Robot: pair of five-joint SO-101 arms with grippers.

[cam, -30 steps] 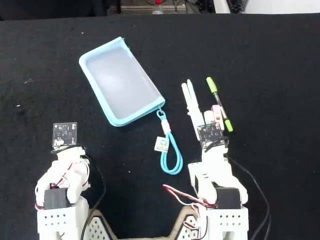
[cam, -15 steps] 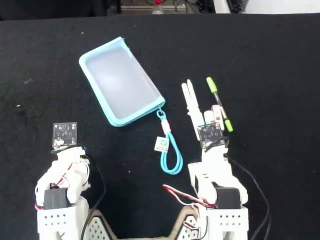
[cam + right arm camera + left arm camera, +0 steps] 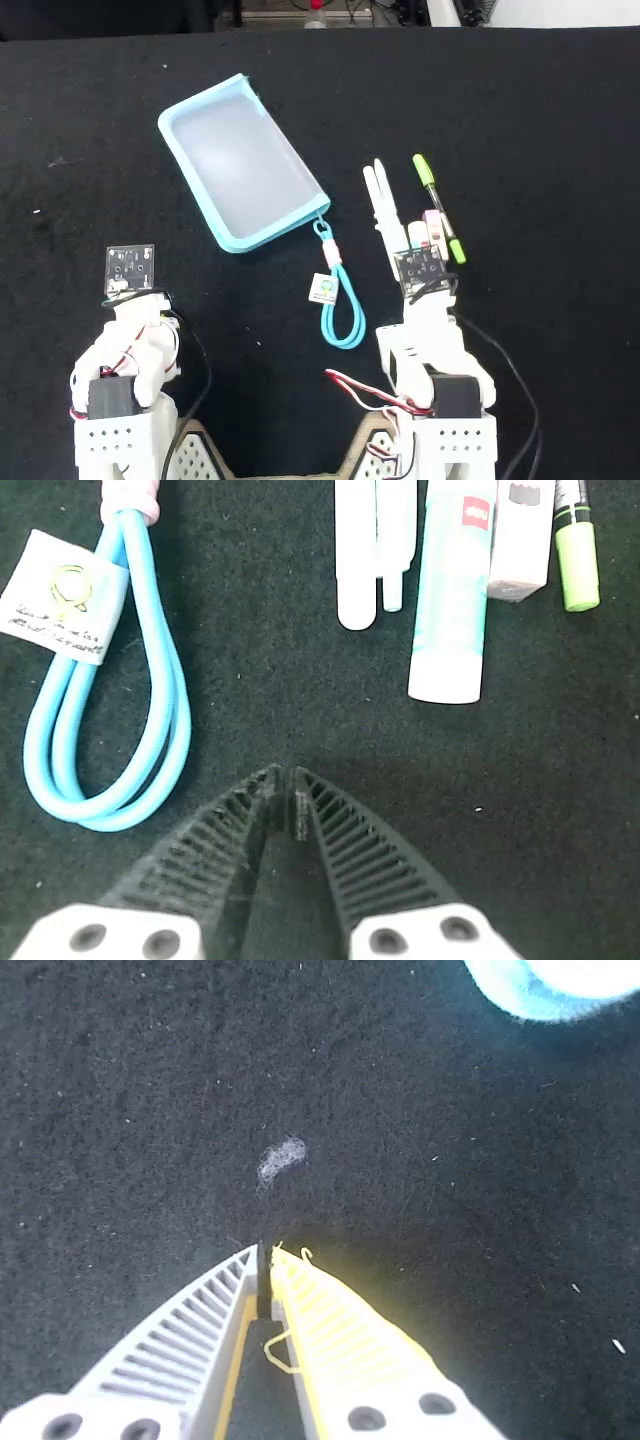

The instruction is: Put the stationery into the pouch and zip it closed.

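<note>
White pens [image 3: 358, 550] lie ahead of the right fingers [image 3: 345, 835], close together.

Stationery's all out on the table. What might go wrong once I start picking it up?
The white pens, glue stick, eraser and highlighter lie close side by side, so the right tool may nudge neighbours. The strap loops close by and might snag. The pouch may need unzipping first.

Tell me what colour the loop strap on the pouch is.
Light blue; the strap shows best in the right wrist view.
</note>
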